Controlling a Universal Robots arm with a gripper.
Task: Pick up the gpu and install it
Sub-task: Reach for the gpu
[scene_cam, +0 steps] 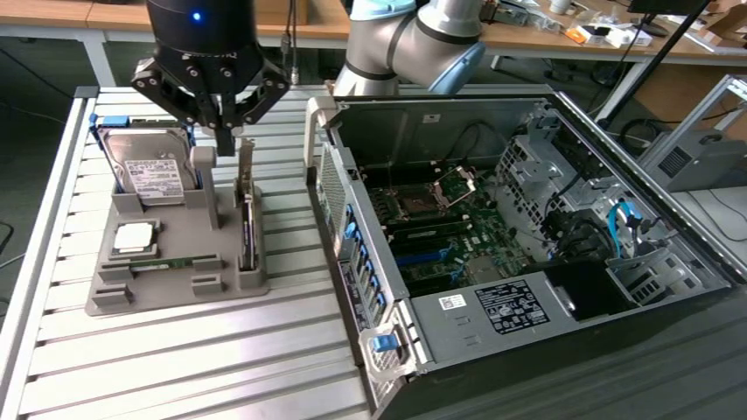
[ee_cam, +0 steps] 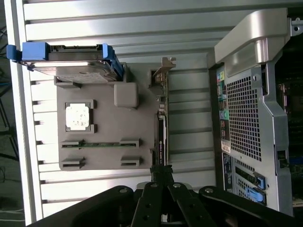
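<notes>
Where the grey tray (scene_cam: 164,296) sits on the slatted tabletop (scene_cam: 175,367), the gpu (scene_cam: 247,229) stands on edge along the tray's side nearest the open case (scene_cam: 338,197). Farther back, above the tray, the end effector (scene_cam: 222,133) hangs with fingers pressed together, gripping nothing.

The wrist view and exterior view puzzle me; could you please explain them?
A grey robot arm carries a black tool, shut. The exterior view watches from off the arm; the wrist view looks past the tool. On the metal table, a grey plastic holder keeps a silver hard drive in a blue frame, a square silver chip, a slim green memory stick and the gpu, a thin dark card on edge. The tool hangs over it; it grips nothing. An open computer case stands beside.
</notes>
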